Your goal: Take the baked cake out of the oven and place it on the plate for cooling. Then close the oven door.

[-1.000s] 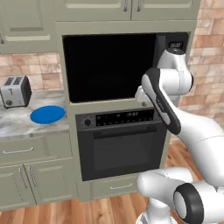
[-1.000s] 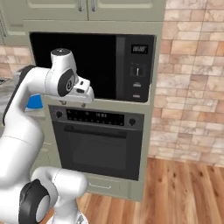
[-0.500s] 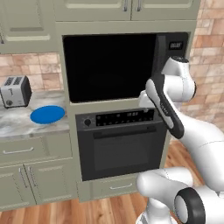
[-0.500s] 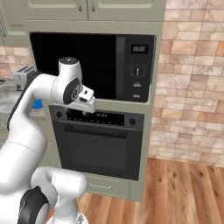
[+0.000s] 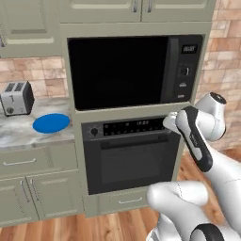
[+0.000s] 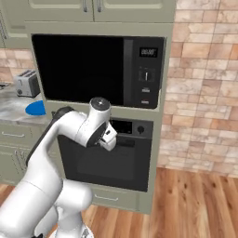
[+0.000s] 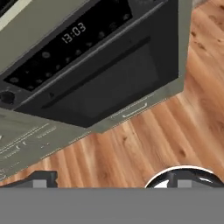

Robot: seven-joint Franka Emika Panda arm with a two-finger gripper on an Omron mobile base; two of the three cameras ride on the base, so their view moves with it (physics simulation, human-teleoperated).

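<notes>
Standing in front of the oven (image 5: 129,155), I see the oven door (image 5: 131,165) shut, its bar handle (image 5: 134,141) untouched. The gripper (image 6: 109,137) hangs near the control strip (image 6: 131,127) with fingers spread wide, holding nothing. The plate (image 5: 51,123) lies on the counter (image 5: 19,134) beside the toaster (image 5: 16,98).

Swinging rightward and lowering from in front of the microwave (image 5: 127,66) toward the right end of the oven (image 5: 129,155) control strip; gripper (image 6: 110,138) tilting downward.

Black oven (image 5: 129,157), bright blue plate (image 5: 51,122), silver toaster (image 5: 17,97), red-brown brick wall (image 6: 200,83)
</notes>
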